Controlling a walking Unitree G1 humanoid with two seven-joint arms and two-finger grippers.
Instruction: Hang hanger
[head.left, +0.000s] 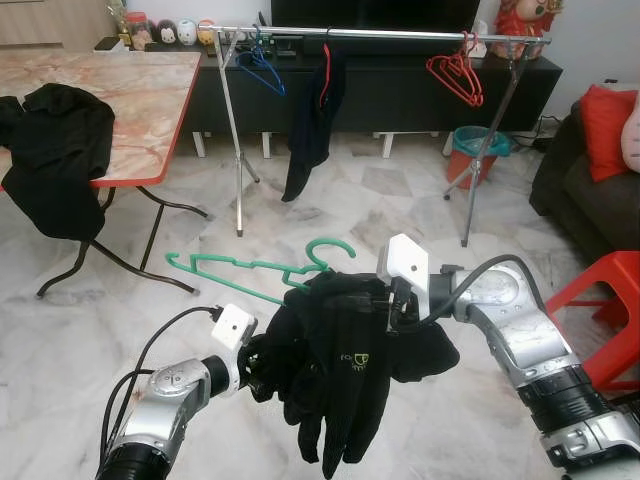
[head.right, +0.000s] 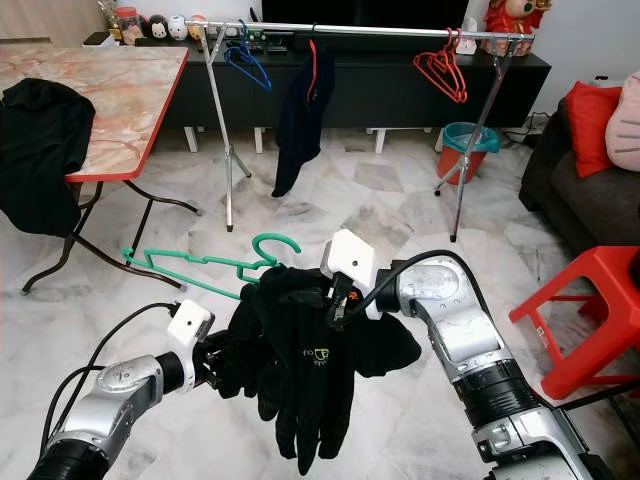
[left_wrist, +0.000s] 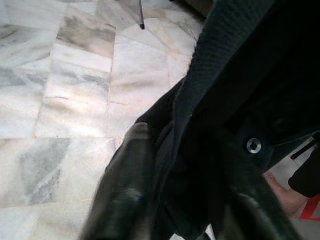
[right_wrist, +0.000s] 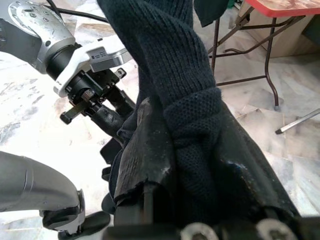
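Both tools (head.left: 262, 365) (head.left: 398, 305) clamped on hanger's (head.left: 250, 268) garment (head.left: 345, 360)

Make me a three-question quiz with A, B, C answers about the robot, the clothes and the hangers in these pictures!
1. Where is the green hanger?
A. on the rail
B. up by the grippers, with the dark garment
C. on the table

2. How many garments hang on the rail?
A. one
B. three
C. none

3. What are the right gripper's jaws doing?
A. spread wide, holding nothing
B. clamped on knit cloth
C. holding a cup

Answers: 1 B, it sticks out beside the garment. 2 A, one dark hanging garment among bare blue hanger and red hangers. 3 B, the wrist view shows them pinching it.
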